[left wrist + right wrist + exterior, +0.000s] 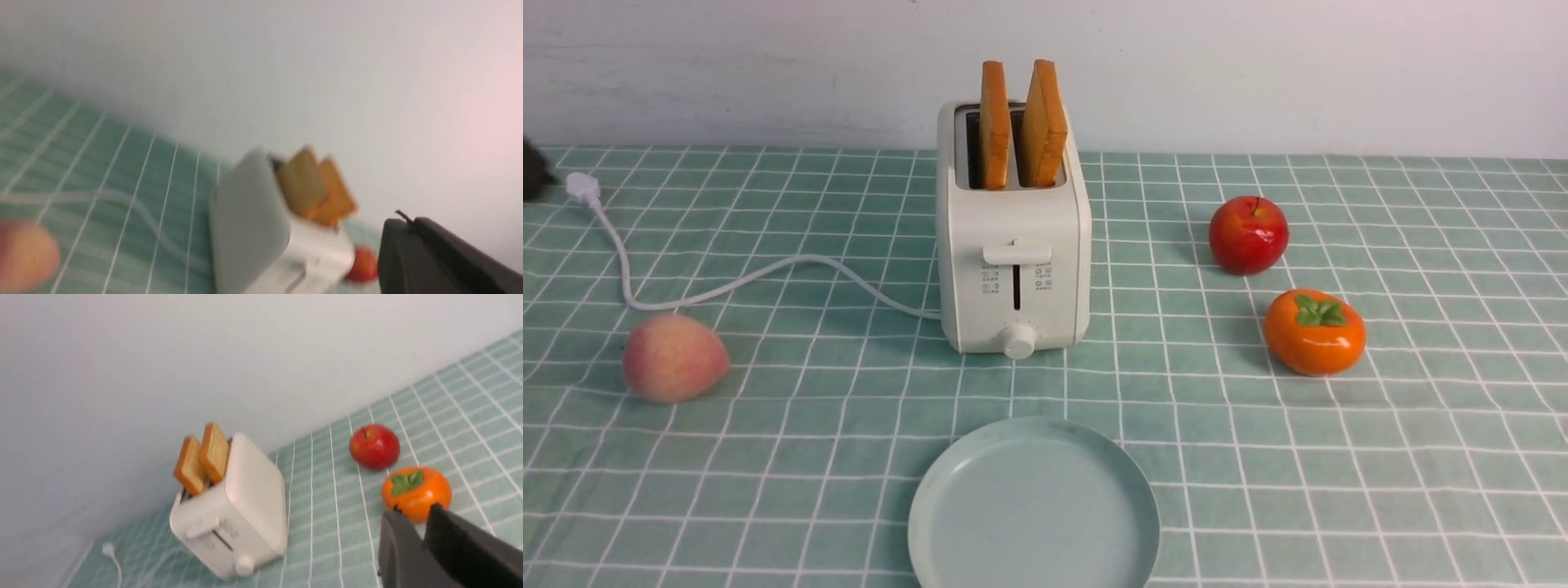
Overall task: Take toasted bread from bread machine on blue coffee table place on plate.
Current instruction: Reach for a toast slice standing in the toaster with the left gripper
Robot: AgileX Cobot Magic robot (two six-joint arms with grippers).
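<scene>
Toasted bread (1021, 122), two slices, stands upright in the slots of the bread machine (1013, 269), tops poking well above it. Neither tool touches it. The left gripper (408, 222), jaws pressed together and holding nothing, hangs well apart from the bread machine on its cord side. The right gripper (414, 512) hangs well apart on the opposite side, fingers close together, though I cannot tell whether they fully meet. The plate (931, 506) lies just in front of the bread machine. The blue coffee table (1421, 457), teal cloth with a white grid, carries the bread machine; a plain white wall (1258, 65) rises behind it.
</scene>
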